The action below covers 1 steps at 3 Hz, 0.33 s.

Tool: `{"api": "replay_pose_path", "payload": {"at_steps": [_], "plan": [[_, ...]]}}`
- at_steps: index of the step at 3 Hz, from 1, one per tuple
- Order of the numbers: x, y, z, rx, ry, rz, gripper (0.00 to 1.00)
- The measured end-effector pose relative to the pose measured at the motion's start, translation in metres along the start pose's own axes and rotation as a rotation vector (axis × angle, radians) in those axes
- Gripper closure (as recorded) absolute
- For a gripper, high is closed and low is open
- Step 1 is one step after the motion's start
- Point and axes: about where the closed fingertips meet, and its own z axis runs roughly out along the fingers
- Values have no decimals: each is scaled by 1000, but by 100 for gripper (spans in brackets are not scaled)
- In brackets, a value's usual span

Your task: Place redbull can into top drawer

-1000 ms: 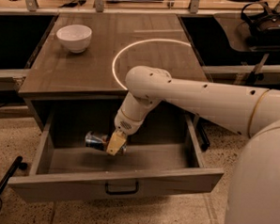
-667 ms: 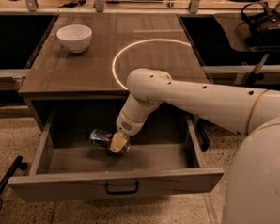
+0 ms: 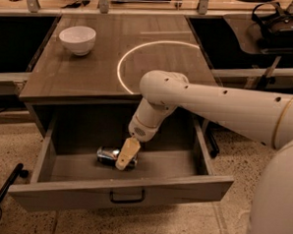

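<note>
The top drawer [image 3: 123, 189] is pulled wide open under the tabletop, with a dark bar handle [image 3: 127, 196] on its front panel. The redbull can [image 3: 107, 155] lies on its side inside the drawer, left of centre, low over the drawer floor. My gripper [image 3: 126, 159] reaches down into the drawer from the right and is open at the right end of the can. One tan finger [image 3: 128, 151] crosses in front of the can and hides that end.
A white bowl [image 3: 77, 39] stands at the back left of the tabletop [image 3: 79, 76], which bears a white circle mark [image 3: 160, 46]. My white arm [image 3: 211, 105] spans the drawer's right half. A black headset [image 3: 282, 25] lies on a side table at the right.
The gripper and the can have moved a little to the right and lower inside the drawer. The drawer and bowl have not moved.
</note>
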Motion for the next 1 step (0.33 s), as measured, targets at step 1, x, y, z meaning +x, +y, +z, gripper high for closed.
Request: {"api": "replay_pose_path", "payload": {"at_steps": [1], "plan": [[30, 6, -35, 49, -38, 27, 0]]}}
